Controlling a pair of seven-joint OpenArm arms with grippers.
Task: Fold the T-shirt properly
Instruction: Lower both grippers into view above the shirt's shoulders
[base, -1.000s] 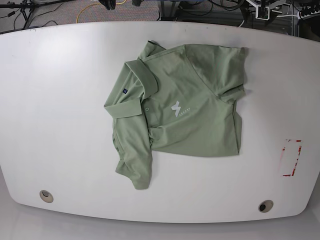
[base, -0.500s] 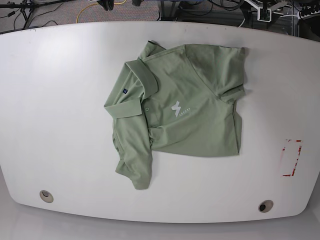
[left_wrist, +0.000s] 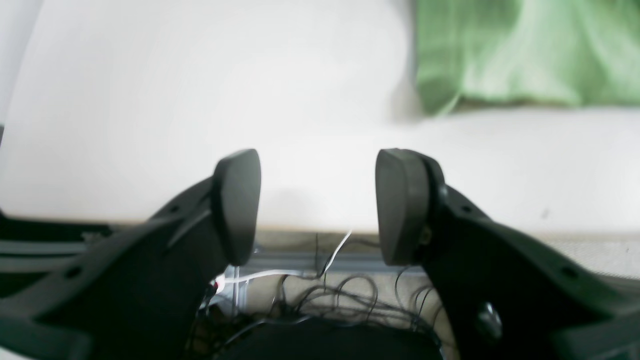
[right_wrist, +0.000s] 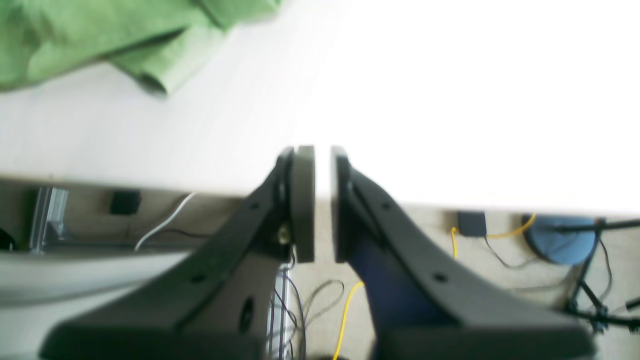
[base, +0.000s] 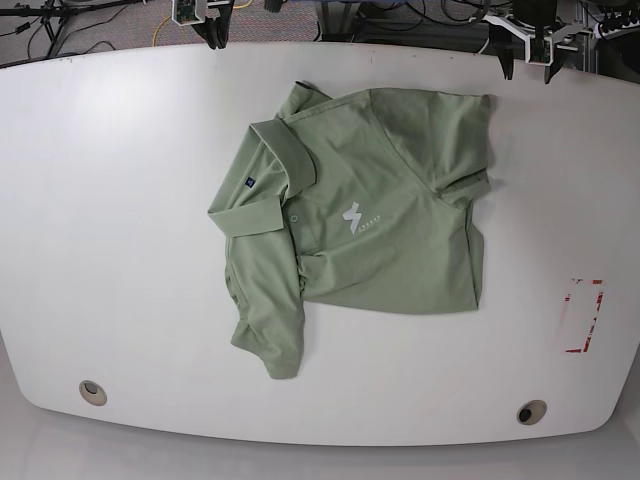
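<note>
A sage-green T-shirt (base: 355, 230) lies partly folded on a white table (base: 120, 220), with both robot grippers at the far edge.

Around the shirt the table carries a red-edged marking (base: 582, 316) near the right side and two round holes (base: 92, 391) along the near edge; cables (right_wrist: 345, 310) trail on the floor beyond the far edge. Nothing lies between the grippers and the shirt, which rests collar-left, logo up, near the table's centre. The left gripper (left_wrist: 320, 205) stands released, pads well apart, holding nothing. The right gripper (right_wrist: 323, 202) is clenched to a thin gap, empty, clear of the cloth.
</note>
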